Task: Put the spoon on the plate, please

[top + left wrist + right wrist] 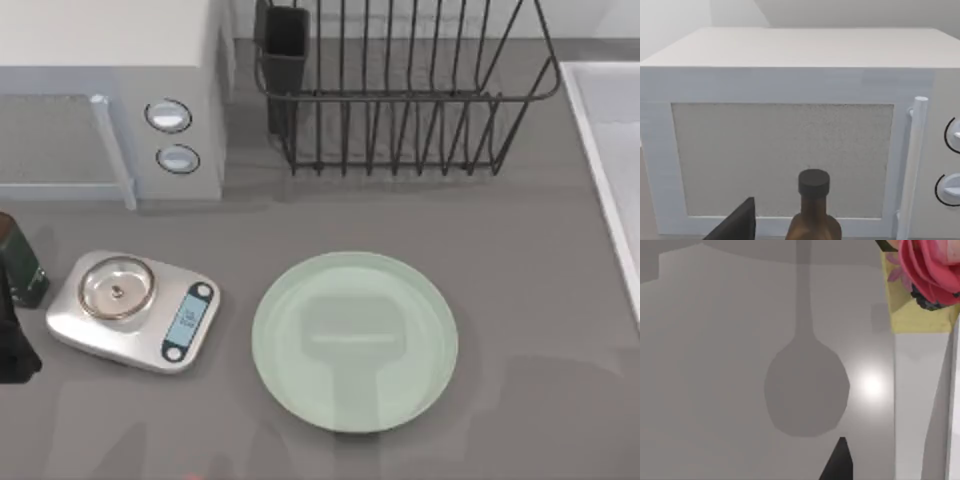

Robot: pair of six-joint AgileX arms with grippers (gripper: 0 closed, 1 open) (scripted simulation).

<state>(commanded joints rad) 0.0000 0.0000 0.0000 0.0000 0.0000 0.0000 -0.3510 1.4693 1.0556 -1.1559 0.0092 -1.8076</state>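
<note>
The large round pale mint-green plate (355, 340) sits bare at table centre, beside a silver kitchen scale (133, 311). In the right wrist view, the white spoon's pink-and-yellow ornamented handle (920, 285) hangs close above grey surface; jaw state cannot be told. Left arm is parked at the table's left edge, facing a white microwave (790, 125).
</note>
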